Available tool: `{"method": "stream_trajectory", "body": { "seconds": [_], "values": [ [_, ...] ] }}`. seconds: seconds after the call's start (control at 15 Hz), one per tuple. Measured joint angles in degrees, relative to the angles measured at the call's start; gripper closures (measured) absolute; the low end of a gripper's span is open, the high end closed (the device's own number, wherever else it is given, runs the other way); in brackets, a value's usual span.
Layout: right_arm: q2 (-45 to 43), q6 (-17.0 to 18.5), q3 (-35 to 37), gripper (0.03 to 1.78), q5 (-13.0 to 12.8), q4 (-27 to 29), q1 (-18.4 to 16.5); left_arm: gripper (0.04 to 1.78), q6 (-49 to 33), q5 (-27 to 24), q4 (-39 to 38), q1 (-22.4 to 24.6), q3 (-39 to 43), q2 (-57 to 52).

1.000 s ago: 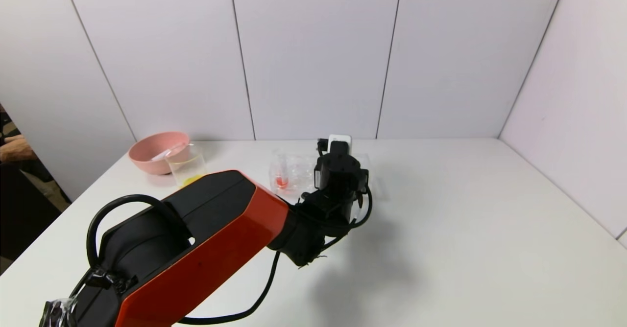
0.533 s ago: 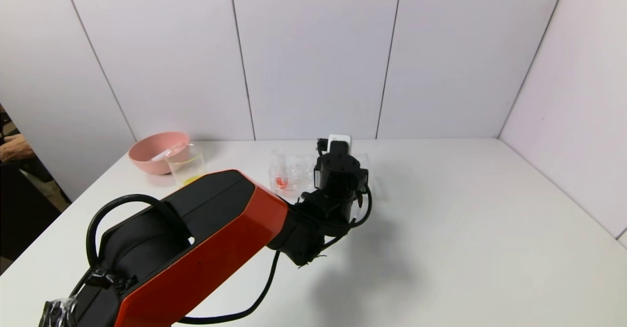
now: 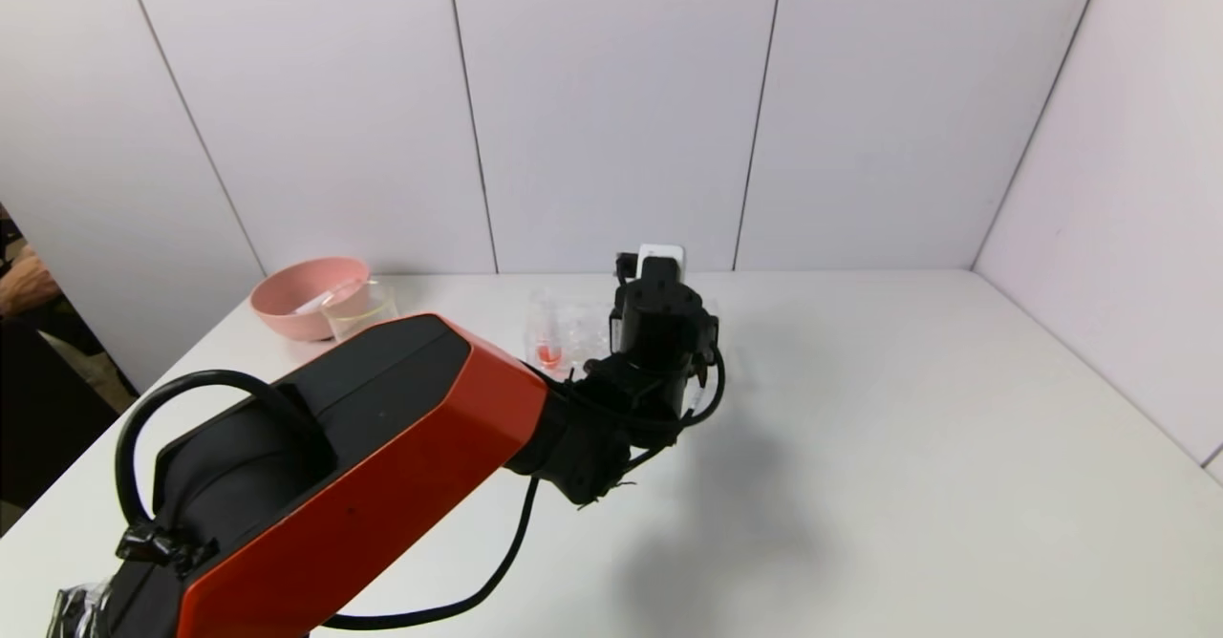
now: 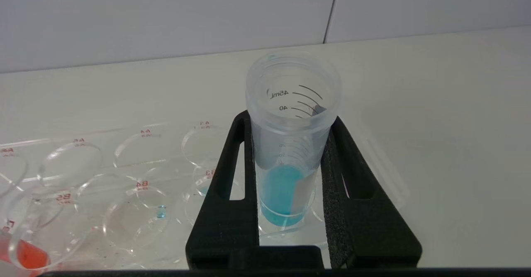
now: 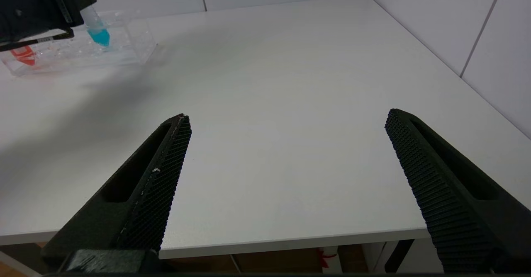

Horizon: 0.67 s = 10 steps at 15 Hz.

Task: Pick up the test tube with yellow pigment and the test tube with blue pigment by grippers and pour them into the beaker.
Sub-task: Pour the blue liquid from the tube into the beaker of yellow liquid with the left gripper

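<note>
- L arm stretched fwd, left gripper (image 4: 290, 210) at far table edge, fingers (image 4: 226, 194) clamped tight.
- Right gripper (image 5: 286, 144) low near front edge, jaws wide apart.

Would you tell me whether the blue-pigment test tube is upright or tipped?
Upright: the test tube with blue pigment stands mouth-up, liquid pooled at its bottom, clamped in the left gripper.

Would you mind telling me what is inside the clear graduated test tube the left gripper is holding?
Blue liquid fills the bottom of the clear graduated test tube; above it the tube is empty to its open mouth. The left gripper clamps both sides, its black fingers covering only the tube's edges.
</note>
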Motion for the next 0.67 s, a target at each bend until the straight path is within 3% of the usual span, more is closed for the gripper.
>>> {"method": "stream_trajectory", "body": {
  "seconds": [0.67],
  "values": [
    [0.0,0.0,0.0,0.1,0.0,0.0,0.0,1.37,3.5,0.2,8.0,-1.3,0.4,-11.8]
  ]
}}
